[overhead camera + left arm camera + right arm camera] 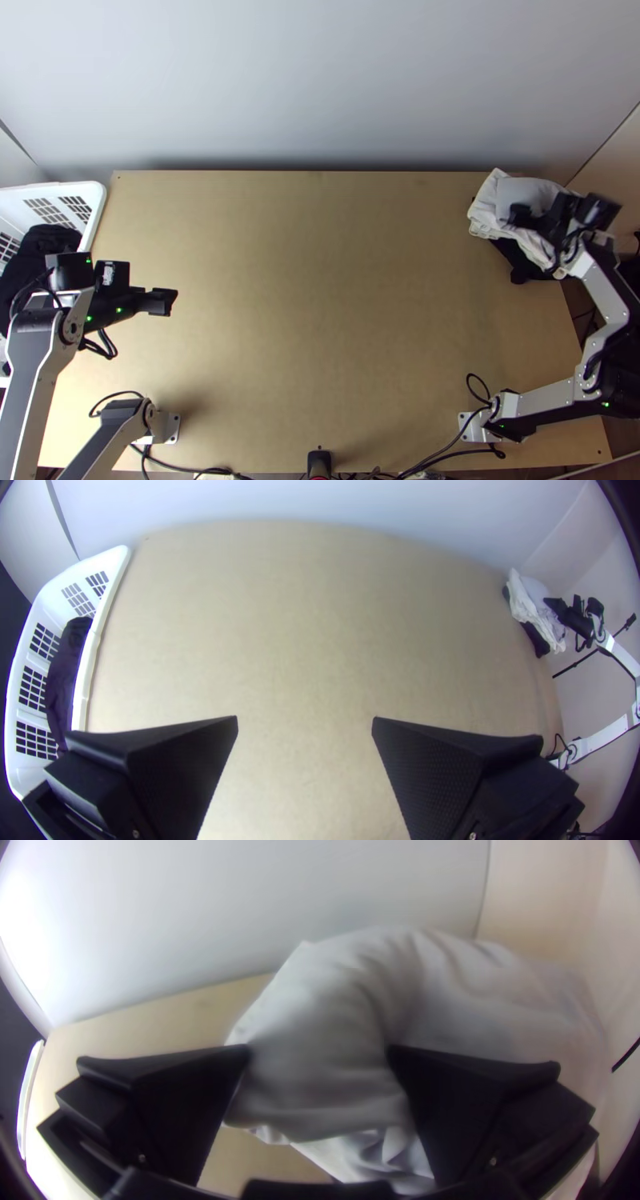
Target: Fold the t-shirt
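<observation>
– Pale wall [320, 80] behind, light wooden tabletop [320, 320] in front. Any worries from here?

– Yep, a sloppy grab. Right end effector [320, 1050] apart over the heap [484, 218], clamped on nothing as far as I'd guess. Super easy to pinch the dark cloth [535, 640] underneath too, with layers so close, and drag out the lot.

– And left end effector [305, 719]?

– Also apart, near the basket [99, 627]. Low risk, probably.

– Looks of the t-shirt [313, 1087], though?

– Best guess: pale, rumpled, bunched on top at the far right corner. Can't tell sleeves from hem, so easy to fold crooked. Possibly the wrong pick, with black cloth [67, 660] in the basket too.
</observation>
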